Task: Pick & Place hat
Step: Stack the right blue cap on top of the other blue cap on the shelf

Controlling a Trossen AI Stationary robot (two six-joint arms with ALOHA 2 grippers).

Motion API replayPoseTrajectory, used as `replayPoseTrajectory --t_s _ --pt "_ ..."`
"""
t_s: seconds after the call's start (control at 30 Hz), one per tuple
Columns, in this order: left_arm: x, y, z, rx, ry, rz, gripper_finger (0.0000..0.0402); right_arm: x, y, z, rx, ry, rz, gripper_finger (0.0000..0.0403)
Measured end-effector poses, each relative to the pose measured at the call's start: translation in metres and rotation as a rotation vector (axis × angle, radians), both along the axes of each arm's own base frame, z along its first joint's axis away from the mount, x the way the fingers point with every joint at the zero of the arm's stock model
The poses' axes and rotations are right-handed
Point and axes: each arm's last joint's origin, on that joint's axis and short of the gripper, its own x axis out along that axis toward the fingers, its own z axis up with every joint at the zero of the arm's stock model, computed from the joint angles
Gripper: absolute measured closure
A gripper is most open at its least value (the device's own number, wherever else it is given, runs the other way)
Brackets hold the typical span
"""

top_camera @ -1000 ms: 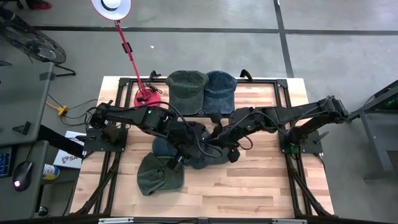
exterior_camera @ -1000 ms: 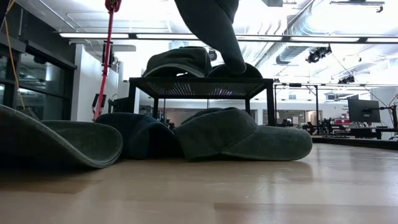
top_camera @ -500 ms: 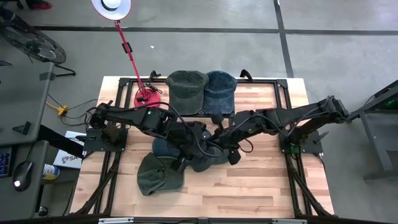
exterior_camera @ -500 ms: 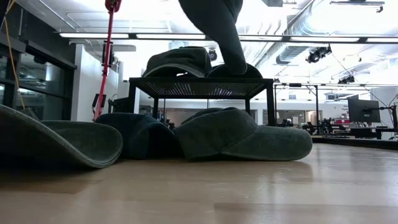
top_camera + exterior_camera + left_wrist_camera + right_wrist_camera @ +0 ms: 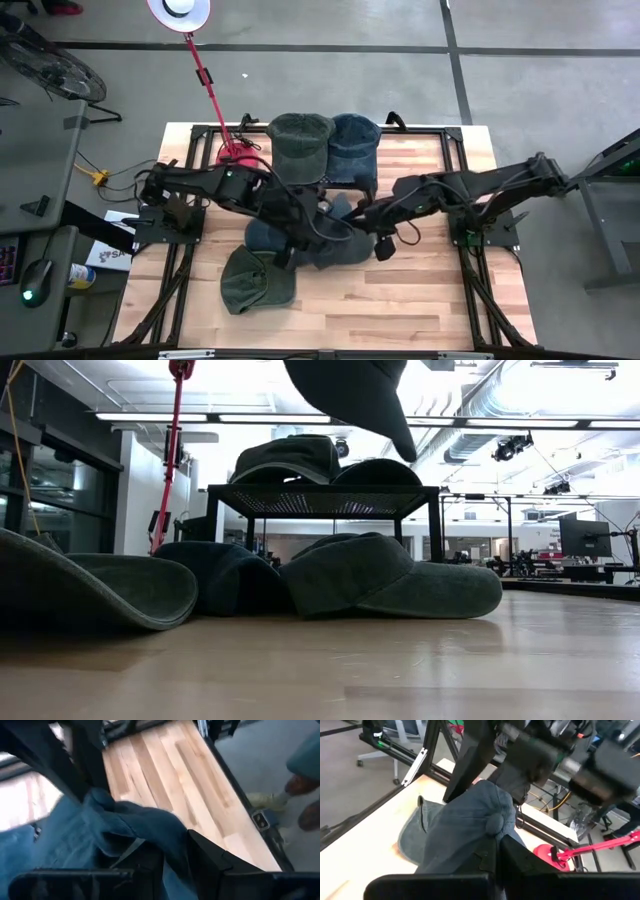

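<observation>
A blue denim cap [image 5: 340,208] is held in the air between both grippers over the table's middle. In the low view, the cap [image 5: 350,390] hangs at the top, brim tip [image 5: 405,450] pointing down. My left gripper [image 5: 318,210] comes from the left and my right gripper [image 5: 362,215] from the right, the right shut on the cap, the left part open around its cloth. A green hat [image 5: 300,140] and a blue hat [image 5: 353,145] sit crown-up on the black rack [image 5: 320,500]. A blue hat [image 5: 265,235], a dark green hat [image 5: 335,250] and a green hat [image 5: 255,282] lie on the table. My left gripper [image 5: 175,855] has a bunched fold of the cap's blue cloth [image 5: 167,832] between its two fingers, coming from the table's left. The cap is lifted clear of the table. My right gripper [image 5: 499,852] pinches the cap's crown beside the top button [image 5: 495,822] between its two fingers, coming from the table's right. The cap hangs clear of the table, its brim [image 5: 415,840] drooping away from the fingers.
A red lamp base [image 5: 238,152] with its slanting pole [image 5: 205,75] stands at the far left corner. The black frame rack runs along the far edge. Bare wood [image 5: 420,290] lies near and to the right. A person's shoes [image 5: 300,795] show beside the table.
Both grippers have risen with the blue cap. In the low view its hanging brim, which overlapped the hats on the rack, now hangs above them. The right gripper has also shifted a little toward the table's right.
</observation>
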Motion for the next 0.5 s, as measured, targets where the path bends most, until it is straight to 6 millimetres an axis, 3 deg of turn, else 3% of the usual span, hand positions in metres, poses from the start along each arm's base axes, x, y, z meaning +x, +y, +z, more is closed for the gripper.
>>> replayPoseTrajectory --t_s 0.23,0.5 --pt "-0.006 0.003 0.018 0.022 -0.073 0.014 0.0307 -0.011 -0.002 0.008 0.006 -0.014 -0.039 0.0403" --pt "-0.016 0.007 0.033 0.059 -0.113 0.041 0.0236 -0.024 -0.005 0.019 0.025 -0.056 -0.096 0.0403"
